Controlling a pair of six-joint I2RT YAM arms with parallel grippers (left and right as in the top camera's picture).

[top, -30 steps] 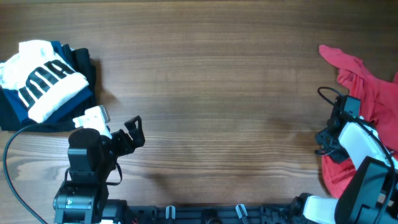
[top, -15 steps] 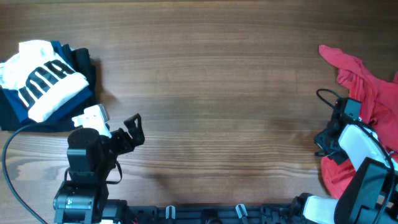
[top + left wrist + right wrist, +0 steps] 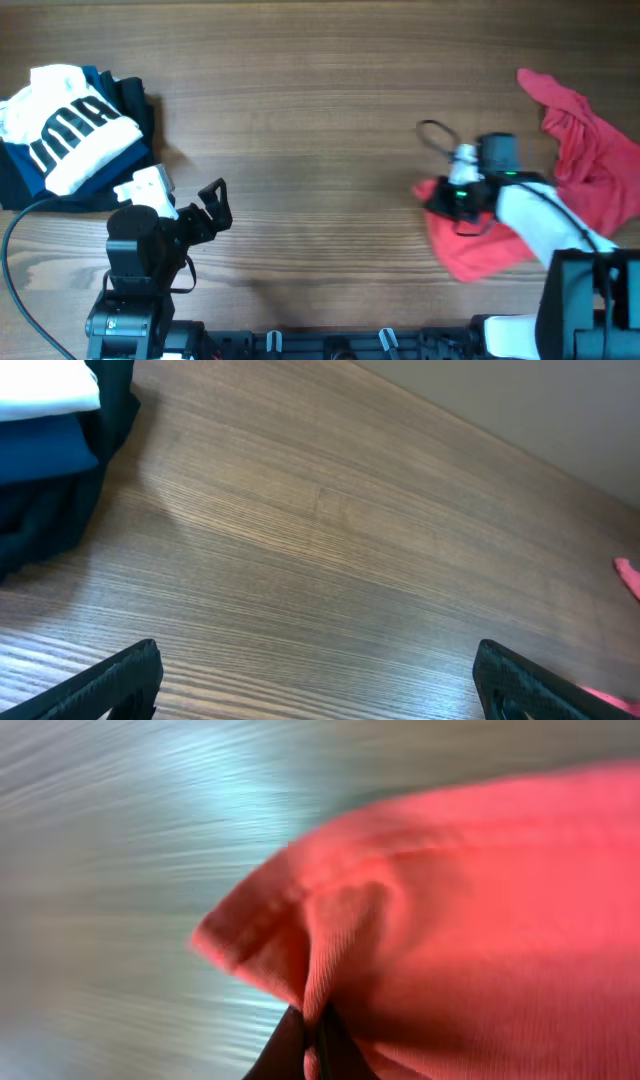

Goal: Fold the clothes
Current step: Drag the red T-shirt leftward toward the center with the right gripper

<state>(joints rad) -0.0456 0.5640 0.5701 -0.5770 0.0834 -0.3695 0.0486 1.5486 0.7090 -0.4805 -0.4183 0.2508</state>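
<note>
Garment (image 3: 590, 170), red, ribbed, crumpled

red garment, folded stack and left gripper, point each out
red garment (image 3: 480, 255), overhead view, on the bunched lower fold
folded stack (image 3: 70, 140), overhead view, on the white striped top
left gripper (image 3: 219, 207), overhead view, midway between its open jaws

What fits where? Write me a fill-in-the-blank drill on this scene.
1. The right gripper is shut on the ___ cloth.
2. The left gripper is ___ and holds nothing.
3. The stack of folded clothes lies at the ___ end of the table.

Missing words: red; open; left.
</note>
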